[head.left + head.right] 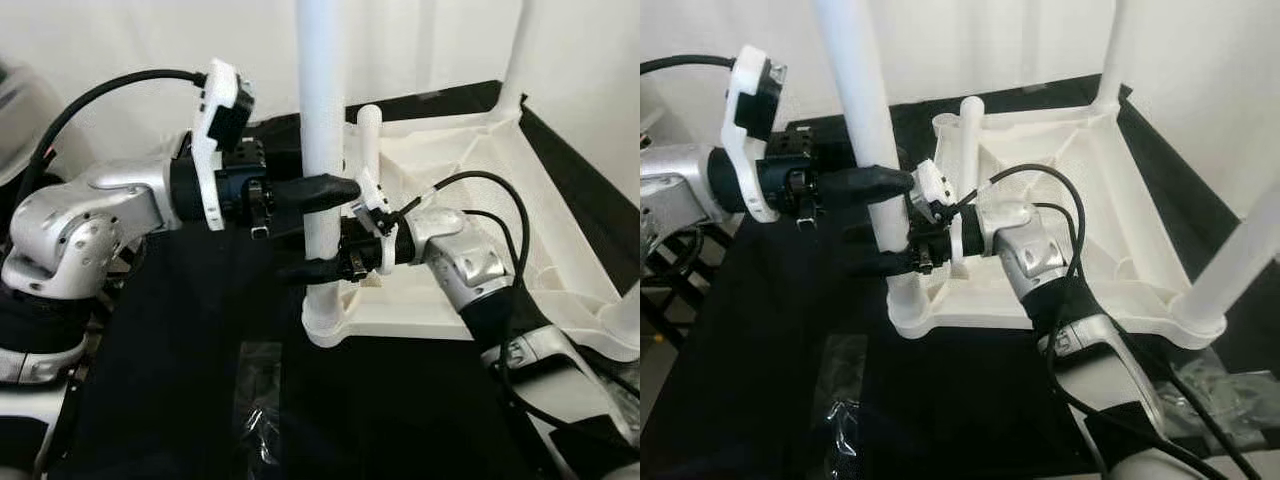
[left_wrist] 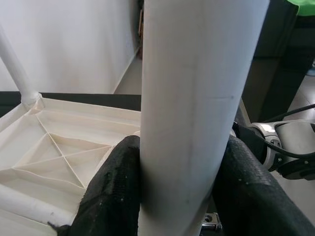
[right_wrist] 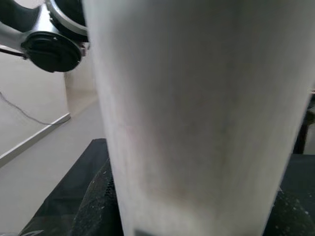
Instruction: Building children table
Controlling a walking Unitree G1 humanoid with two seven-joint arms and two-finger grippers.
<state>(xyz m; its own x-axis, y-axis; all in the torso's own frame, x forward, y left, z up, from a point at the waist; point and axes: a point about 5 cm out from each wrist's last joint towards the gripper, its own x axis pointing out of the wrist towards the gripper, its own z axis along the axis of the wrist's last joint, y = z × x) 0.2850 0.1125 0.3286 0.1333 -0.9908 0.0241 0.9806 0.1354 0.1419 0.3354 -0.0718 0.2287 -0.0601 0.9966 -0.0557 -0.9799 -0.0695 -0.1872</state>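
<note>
The near-left white leg [image 1: 321, 150] is clamped by the left tool [image 1: 315, 230] and the right tool [image 1: 902, 235], each closed around it above its socket in the inverted white table panel [image 1: 1060, 200]. Three legs stand seated; a fourth lies on the panel, not yet fitted.

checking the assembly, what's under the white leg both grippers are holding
The white leg stands in a corner socket of the upturned tabletop, which lies on black cloth. How deep it sits inside the socket is hidden.
</note>
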